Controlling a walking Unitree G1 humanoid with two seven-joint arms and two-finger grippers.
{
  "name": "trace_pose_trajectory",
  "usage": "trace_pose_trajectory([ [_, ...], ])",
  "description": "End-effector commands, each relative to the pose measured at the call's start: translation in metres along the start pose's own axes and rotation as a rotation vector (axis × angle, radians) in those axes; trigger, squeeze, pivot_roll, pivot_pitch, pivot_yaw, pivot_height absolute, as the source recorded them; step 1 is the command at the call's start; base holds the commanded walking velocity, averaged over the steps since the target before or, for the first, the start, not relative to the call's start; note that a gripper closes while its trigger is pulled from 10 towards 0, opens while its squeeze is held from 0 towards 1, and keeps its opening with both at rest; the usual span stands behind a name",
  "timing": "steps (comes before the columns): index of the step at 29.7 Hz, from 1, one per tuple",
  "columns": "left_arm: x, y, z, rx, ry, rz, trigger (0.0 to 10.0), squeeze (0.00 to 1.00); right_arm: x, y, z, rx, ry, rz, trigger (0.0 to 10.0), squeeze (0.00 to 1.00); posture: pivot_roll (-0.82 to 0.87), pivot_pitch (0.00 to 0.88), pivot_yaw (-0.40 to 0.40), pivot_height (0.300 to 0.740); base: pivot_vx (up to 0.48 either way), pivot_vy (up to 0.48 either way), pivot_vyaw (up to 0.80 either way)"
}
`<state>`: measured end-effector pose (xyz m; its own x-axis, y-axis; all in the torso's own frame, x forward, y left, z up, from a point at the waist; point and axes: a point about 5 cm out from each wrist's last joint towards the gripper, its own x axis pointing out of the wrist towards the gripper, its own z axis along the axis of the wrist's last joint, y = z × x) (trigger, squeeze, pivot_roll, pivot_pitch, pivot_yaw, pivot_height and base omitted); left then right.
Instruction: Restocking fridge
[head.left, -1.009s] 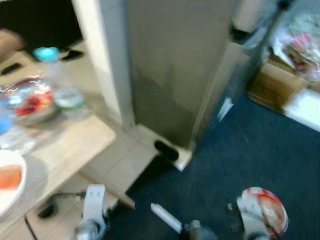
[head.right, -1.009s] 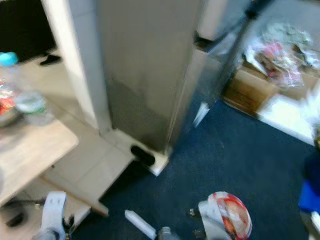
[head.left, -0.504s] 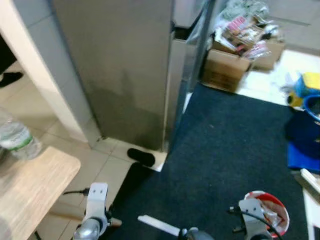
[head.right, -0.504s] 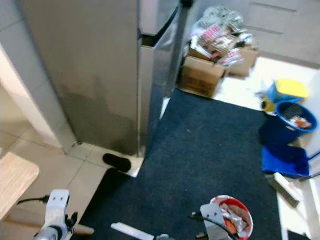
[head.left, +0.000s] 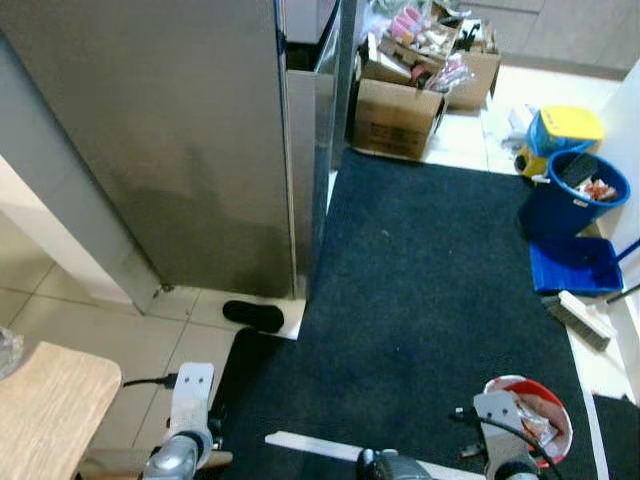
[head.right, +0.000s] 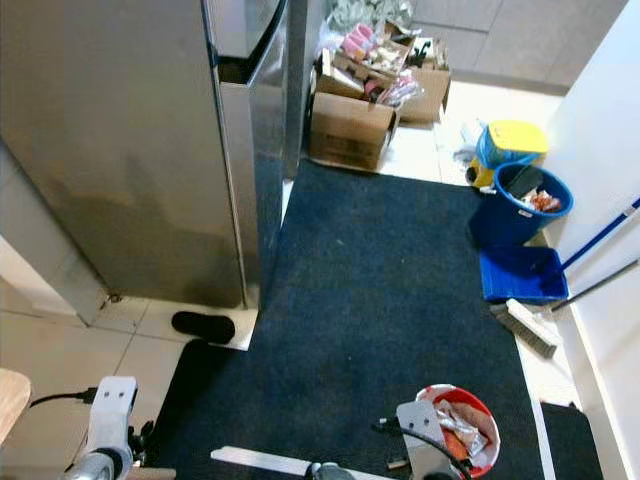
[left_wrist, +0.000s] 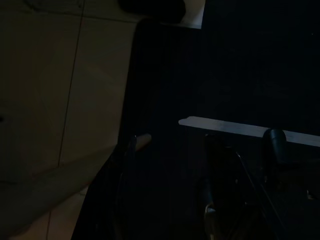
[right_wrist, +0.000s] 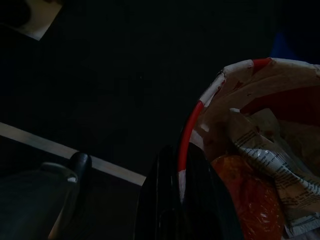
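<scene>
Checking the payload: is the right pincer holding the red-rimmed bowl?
Yes, the right pincer grips the rim of the red-rimmed bowl.

Dark blue carpet runs ahead; pale floor tiles to the left. Tall grey cabinet stands left of the carpet, a black object at its foot. Corner of a wooden table at lower left. Cardboard boxes of clutter at the far end. Blue bucket, yellow tub, blue dustpan and brush by the white wall on the right.

Home kitchen; steel fridge, tiled floor, dark rug, blue bucket
</scene>
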<state>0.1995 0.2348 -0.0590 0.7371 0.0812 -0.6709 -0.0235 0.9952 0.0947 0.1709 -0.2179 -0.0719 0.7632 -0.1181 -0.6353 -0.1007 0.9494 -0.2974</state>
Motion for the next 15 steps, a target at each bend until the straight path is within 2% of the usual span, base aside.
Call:
trace_pose_trajectory([
  [1,-0.003,-0.005,-0.009,0.010,0.015,-0.029,10.0,0.00,-0.002,-0.002,-0.002,-0.003,-0.015,-0.002,10.0,0.00,-0.08,0.136,-0.034,0.727,0.000,0.000,0.00],
  [15,0.000,-0.017,-0.001,0.076,-0.019,-0.080,10.0,0.00,0.001,0.003,0.007,-0.002,-0.057,0.017,10.0,0.00,-0.08,0.136,-0.034,0.727,0.000,0.000,0.00],
])
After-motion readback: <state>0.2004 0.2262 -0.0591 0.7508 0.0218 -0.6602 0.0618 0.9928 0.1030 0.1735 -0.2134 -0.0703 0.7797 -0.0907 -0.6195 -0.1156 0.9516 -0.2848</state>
